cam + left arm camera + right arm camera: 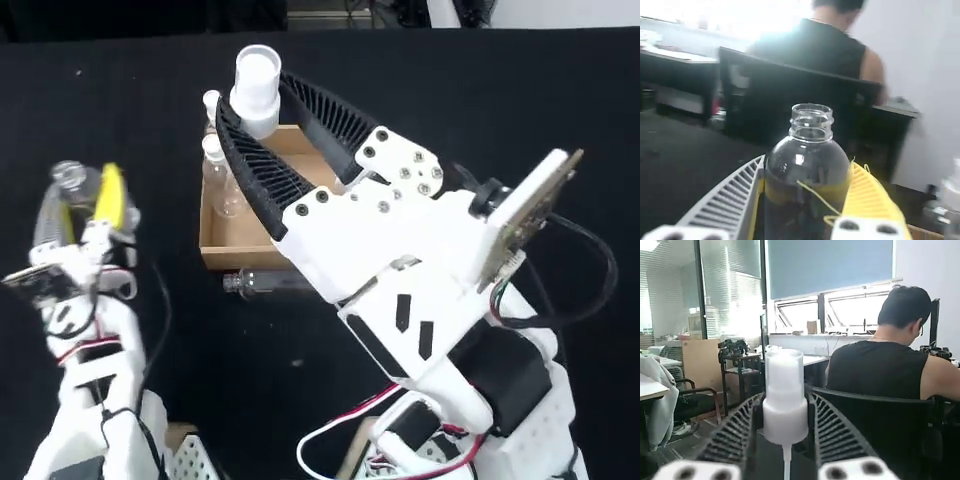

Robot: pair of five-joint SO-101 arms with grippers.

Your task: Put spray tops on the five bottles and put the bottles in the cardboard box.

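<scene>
A black table [500, 90] filled the high view; on it sat the cardboard box [215, 250], open at the top, with two capped bottles [222, 180] at its left end; a loose bottle [265, 282] lay on its side on the table, just beside the box's near wall. The right gripper [255, 108], seen over the box's far edge, had its black ribbed fingers closed around a white spray top [257, 80]; well apart, at the table's left, the left gripper [78, 205] clasped a clear bottle [68, 180] between a grey finger and a yellow one.

An office with dark desks lay behind the left wrist view; the clear bottle [807, 155] stood upright in the left gripper [807, 167], pinched at its shoulder between the grey finger [730, 195] and the yellow finger [867, 192]; its threaded neck [811, 120] was open.

Windows, blinds and office furniture backed the right wrist view; the spray top [785, 410] stood upright in the right gripper [785, 397], gripped at its collar by the two black fingers [735, 435]; a thin dip tube [786, 462] hung down from it.
</scene>
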